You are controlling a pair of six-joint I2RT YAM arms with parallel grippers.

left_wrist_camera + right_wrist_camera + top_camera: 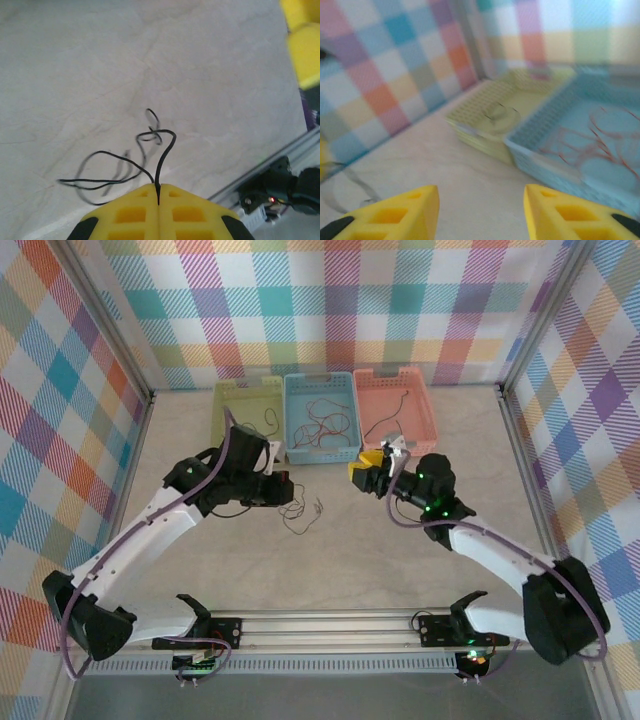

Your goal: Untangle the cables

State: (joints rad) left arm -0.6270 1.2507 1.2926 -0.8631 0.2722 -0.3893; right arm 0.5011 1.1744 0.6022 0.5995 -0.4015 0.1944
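Observation:
A thin black cable (117, 156) hangs in loose curls above the table, and one strand rises into my left gripper (158, 192), whose yellow jaws are shut on it. From above, that gripper (283, 490) sits just left of the black strands (298, 512) at mid-table. My right gripper (361, 476) hovers to their right, near the blue tray's front corner. In its own view the right gripper (481, 200) stands open with nothing between its fingers. Red cables (322, 425) lie in the blue tray (293, 418); they also show blurred (600, 135).
Three trays line the back: green (222, 412) with a dark cable, blue, and pink (425, 410) with a dark cable. Checkered walls enclose the table. A metal rail (330, 625) runs along the near edge. The right gripper's yellow fingers (306, 47) show close by.

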